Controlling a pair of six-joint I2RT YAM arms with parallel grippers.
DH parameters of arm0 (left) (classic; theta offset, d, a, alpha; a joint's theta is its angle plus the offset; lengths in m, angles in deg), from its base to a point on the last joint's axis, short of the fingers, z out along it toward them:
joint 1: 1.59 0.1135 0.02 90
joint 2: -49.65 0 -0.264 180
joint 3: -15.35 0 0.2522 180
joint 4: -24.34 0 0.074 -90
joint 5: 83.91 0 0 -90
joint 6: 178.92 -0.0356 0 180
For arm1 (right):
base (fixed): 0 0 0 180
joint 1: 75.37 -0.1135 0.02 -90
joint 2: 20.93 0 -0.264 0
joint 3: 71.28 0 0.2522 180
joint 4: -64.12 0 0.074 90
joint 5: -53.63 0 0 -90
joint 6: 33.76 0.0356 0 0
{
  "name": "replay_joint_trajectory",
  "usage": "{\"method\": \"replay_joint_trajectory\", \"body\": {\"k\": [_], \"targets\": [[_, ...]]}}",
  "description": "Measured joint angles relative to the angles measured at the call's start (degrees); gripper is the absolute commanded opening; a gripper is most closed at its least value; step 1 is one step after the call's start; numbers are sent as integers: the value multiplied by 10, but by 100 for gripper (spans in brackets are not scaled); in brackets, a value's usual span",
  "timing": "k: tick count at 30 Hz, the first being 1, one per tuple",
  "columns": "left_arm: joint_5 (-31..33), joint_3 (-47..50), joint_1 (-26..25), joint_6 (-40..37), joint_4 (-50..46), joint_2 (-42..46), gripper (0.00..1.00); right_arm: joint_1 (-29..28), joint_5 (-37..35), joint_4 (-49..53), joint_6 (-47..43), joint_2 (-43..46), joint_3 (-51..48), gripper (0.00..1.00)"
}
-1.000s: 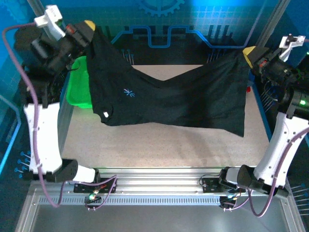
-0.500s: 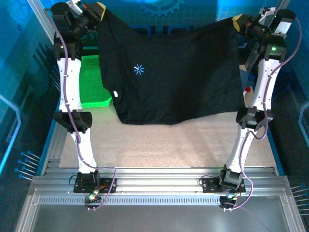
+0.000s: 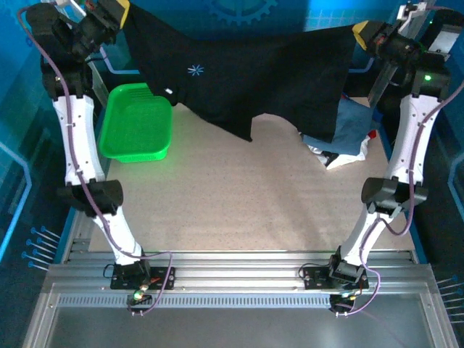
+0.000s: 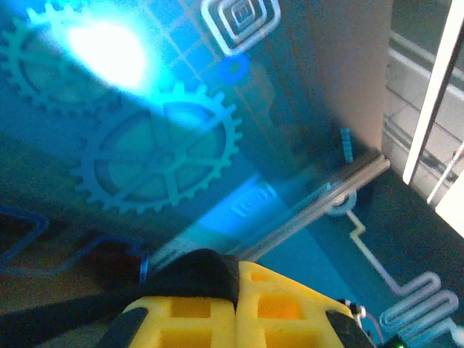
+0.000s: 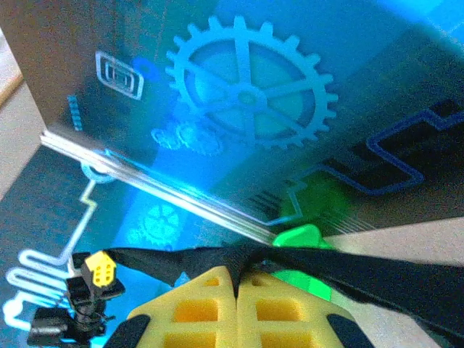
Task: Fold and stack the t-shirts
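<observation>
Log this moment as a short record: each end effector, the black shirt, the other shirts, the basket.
left end effector: shut on one corner of the black t-shirt
right end effector: shut on the opposite corner
black t-shirt: held up, stretched between both arms over the far side of the table, logo facing the top camera
pile of other shirts: blue, white and red, far right, partly behind the black one
basket: green, far left, beside the left arm

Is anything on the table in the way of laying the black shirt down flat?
The table is bare in the middle, but the green basket sits left and folded shirts lie right, beneath the hanging black shirt.
</observation>
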Motion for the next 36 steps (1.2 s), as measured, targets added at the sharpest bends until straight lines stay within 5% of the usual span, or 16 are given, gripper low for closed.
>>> {"method": "replay_joint_trajectory", "body": {"k": [3,10,13,14,16,17,19,22,28,36], "targets": [[-7,247,-5,-34,25,146,0,0,2,37,-82,98,-154,0],[8,763,-19,-100,10,405,0,19,-2,59,-201,292,-683,0],[42,919,-23,-128,-67,468,2,55,-18,81,-235,327,-869,23],[68,958,-24,-140,-111,490,4,71,-27,92,-251,337,-925,24],[121,1000,-24,-157,-193,521,28,101,-43,114,-278,346,-989,43],[152,1011,-26,-161,-226,531,51,116,-52,123,-291,348,-1011,50],[203,1022,-27,-162,-278,539,68,148,-75,132,-313,350,-1034,50],[267,1018,-30,-152,-323,531,77,173,-107,136,-327,361,-1036,58],[364,986,-30,-139,-383,520,85,168,-141,148,-334,386,-1003,59],[374,992,-31,-137,-342,476,83,40,-183,144,-305,393,-1033,59]]}}
